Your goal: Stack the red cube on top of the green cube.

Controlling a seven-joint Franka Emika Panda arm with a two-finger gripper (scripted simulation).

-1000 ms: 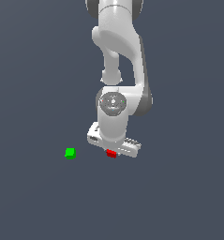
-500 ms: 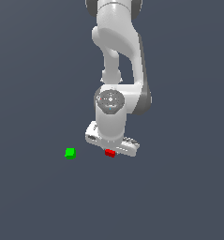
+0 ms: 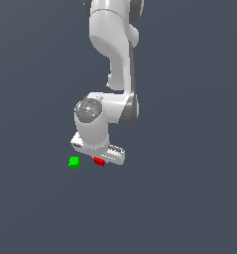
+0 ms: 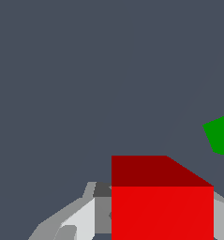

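Two cubes: red cube (image 3: 98,161) sits under the fingers (image 3: 101,159); green cube (image 3: 74,162) lies just beside it at 9 o'clock on the desk (image 3: 189,198) in the exterior view, apart from it.
Fingers: closed on the red cube, judging by the wrist view, where it fills the space between the pads.
Step in hand: carrying red toward green, by my reading.
Doing it well: lift clear of green's top before crossing, centre squarely above it, lower gently, then release.
Exterior view only: arm posture, gap between cubes.
Wrist view only: red cube (image 4: 162,206) seated in the grip, green cube (image 4: 221,135) off to one side.
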